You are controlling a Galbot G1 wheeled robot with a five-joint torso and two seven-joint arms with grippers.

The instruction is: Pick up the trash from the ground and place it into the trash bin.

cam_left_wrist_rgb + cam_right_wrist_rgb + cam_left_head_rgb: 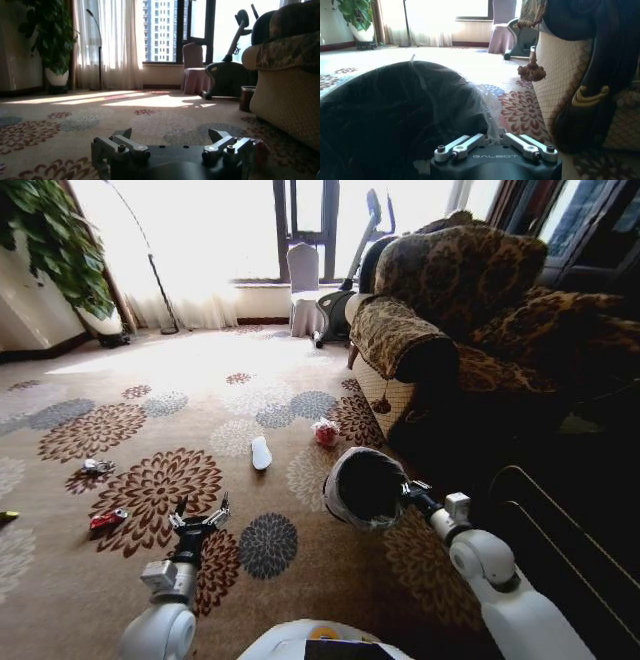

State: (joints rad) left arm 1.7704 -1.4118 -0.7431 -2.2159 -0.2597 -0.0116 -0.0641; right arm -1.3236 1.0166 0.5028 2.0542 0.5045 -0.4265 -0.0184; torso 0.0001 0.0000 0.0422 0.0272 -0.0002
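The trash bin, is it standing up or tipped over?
Standing up: the trash bin hangs roughly upright from the right gripper, its dark mouth facing the head camera.

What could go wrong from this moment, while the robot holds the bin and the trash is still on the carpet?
1. The right gripper clamps only the trash bin rim, over the crinkled liner; the bin could slip or spill.
2. The left gripper, jaws open, hangs above the carpet; the red can lies off to its left, so a straight descent would likely miss.
3. The armchair stands close beside the right arm; a swing could hit it.
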